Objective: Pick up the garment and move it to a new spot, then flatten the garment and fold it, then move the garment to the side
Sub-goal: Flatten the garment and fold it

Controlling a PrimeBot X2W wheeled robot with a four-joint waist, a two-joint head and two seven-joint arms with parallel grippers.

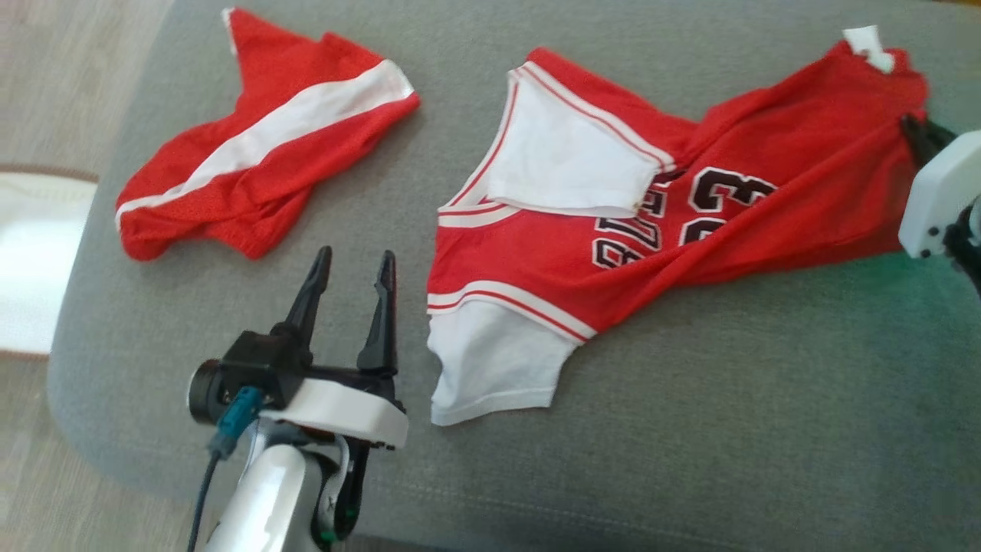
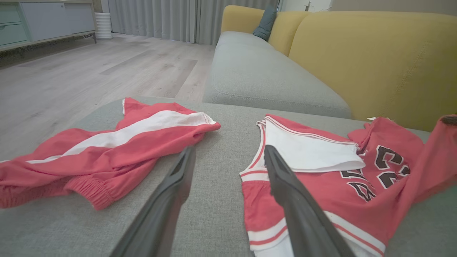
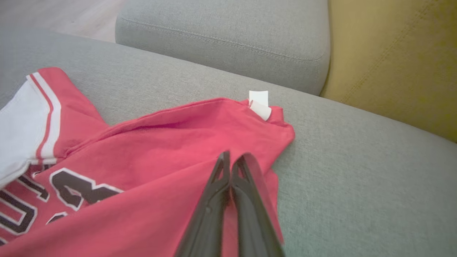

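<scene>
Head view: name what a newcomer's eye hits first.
A crumpled red basketball jersey sprawls across the grey cushion, its far right edge pinched in the shut right hand. Red shorts lie at upper left, with the open left hand pointing into the gap between them.

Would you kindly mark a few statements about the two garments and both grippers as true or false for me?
1. The left gripper is open and holds nothing. True.
2. The right gripper is open above the jersey. False: it is shut on the jersey's edge.
3. The red shorts lie on top of the jersey. False: they lie apart from it, to the robot's left, on the grey cushion.
4. A white tag shows at a corner of the jersey. True.
</scene>
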